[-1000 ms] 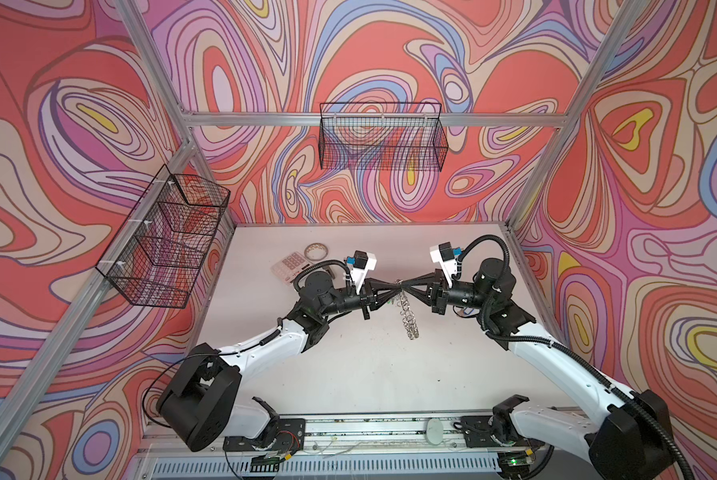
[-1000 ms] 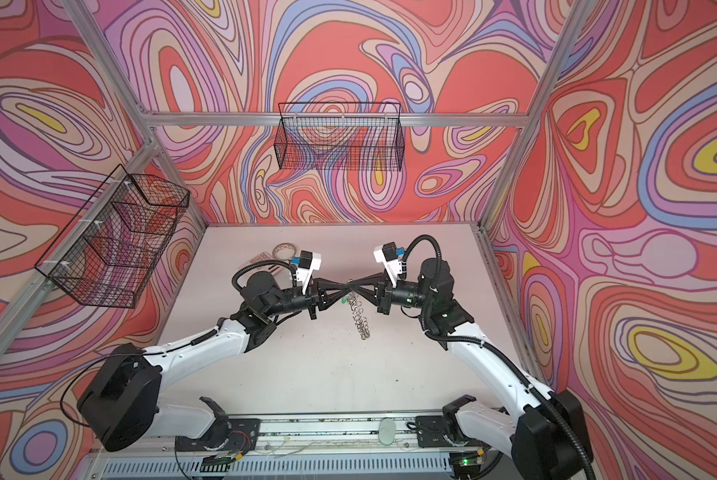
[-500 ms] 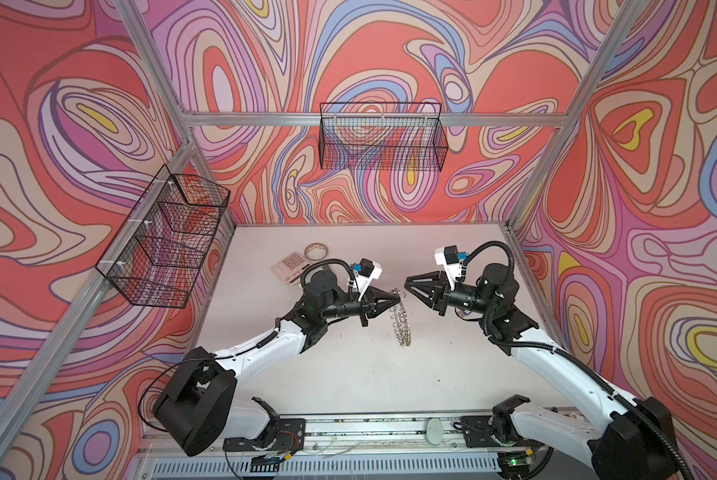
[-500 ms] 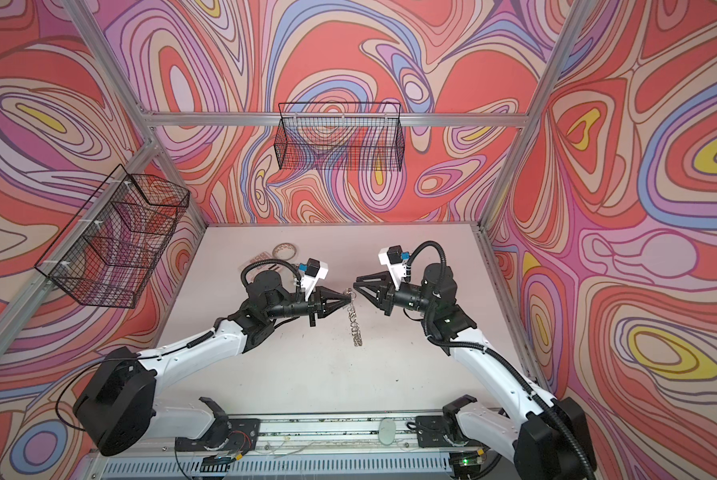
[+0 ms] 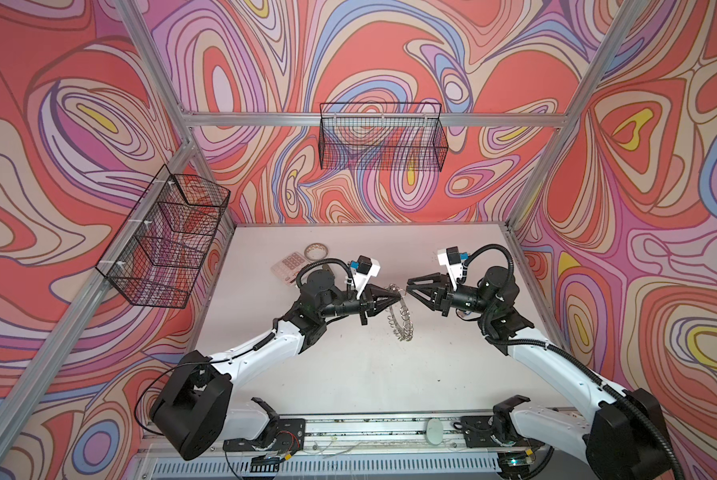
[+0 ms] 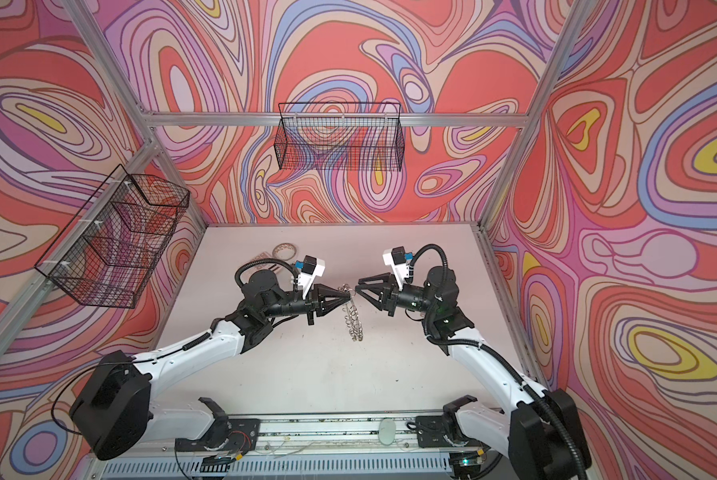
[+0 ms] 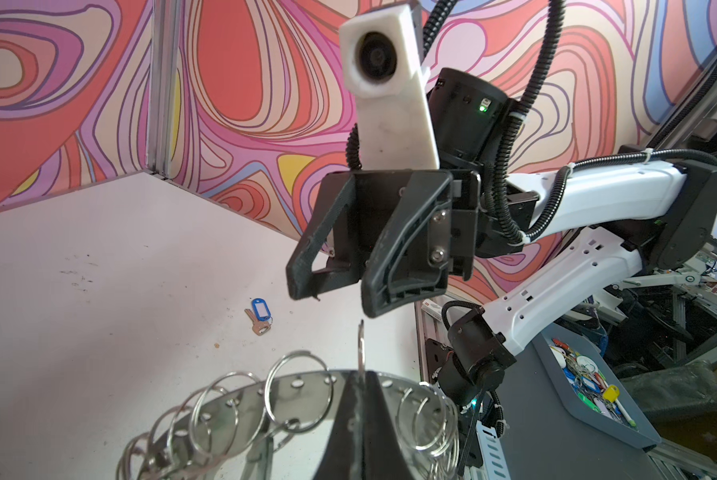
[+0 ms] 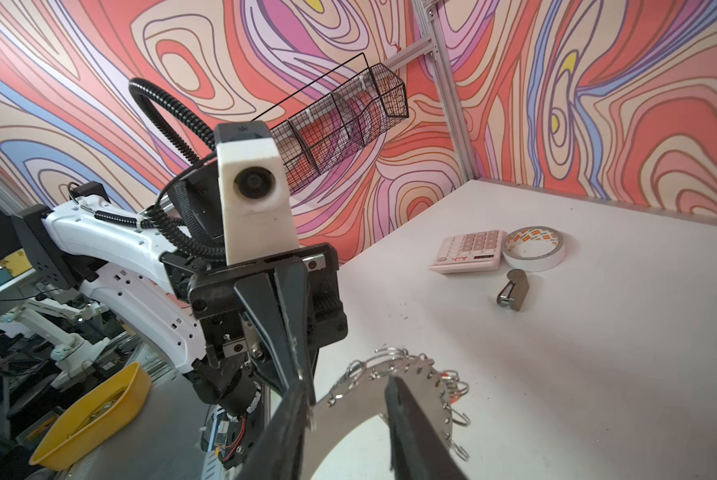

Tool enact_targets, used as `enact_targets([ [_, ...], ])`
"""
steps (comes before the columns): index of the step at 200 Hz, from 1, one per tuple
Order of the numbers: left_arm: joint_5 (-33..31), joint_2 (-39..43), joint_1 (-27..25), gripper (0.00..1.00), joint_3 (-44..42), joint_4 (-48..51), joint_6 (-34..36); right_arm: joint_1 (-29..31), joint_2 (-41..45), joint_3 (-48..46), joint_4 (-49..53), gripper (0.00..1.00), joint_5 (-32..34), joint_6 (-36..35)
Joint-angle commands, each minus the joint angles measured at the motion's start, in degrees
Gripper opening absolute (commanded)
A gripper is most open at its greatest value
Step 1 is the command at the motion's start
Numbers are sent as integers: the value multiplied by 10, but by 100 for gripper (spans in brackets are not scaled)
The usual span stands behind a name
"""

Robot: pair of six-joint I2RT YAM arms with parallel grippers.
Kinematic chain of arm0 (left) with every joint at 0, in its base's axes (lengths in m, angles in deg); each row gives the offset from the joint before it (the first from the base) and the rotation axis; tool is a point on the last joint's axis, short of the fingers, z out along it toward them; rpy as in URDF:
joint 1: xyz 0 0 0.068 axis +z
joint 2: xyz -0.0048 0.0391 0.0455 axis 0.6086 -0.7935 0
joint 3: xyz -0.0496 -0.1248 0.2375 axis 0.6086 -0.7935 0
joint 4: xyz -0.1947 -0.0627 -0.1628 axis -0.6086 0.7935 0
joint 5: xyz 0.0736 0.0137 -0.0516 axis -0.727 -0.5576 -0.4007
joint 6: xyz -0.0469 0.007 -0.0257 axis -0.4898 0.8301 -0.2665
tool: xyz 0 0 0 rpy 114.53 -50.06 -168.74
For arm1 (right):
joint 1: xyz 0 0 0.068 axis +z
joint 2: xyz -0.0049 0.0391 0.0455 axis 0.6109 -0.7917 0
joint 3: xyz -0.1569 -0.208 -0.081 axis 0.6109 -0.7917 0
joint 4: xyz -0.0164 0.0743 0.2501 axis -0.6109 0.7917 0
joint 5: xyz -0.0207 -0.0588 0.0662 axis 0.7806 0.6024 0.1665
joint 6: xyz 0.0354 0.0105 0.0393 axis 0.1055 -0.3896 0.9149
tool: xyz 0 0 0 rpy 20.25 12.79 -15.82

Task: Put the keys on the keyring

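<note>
Steadiness should decide this step: the flat grey metal keyring (image 5: 404,319), fringed with wire loops, hangs above the white table (image 5: 348,374), its rim pinched by the left gripper (image 5: 399,294), jaws pressed together. The right gripper (image 5: 408,287), partly spread and empty, hovers just beside; a blue-tagged brown key (image 7: 259,318) lies on the table.
</note>
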Motion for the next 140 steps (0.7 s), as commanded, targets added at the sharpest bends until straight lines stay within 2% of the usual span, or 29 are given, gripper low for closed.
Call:
enact_targets([
  [1,17,-3,1,0,24,-63,-21,-1,-20,1,-19,28,-37,21],
  [42,16,-8,1,0,24,-68,-26,0,-23,-6,-41,29,-44,33],
  [86,13,-19,1,0,25,-78,-31,0,-22,-17,-73,34,-49,55],
  [105,18,-23,1,0,28,-82,-36,0,-27,-10,-58,31,-52,46],
  [140,18,-29,1,0,30,-85,-37,2,-38,-15,-87,20,-63,65],
])
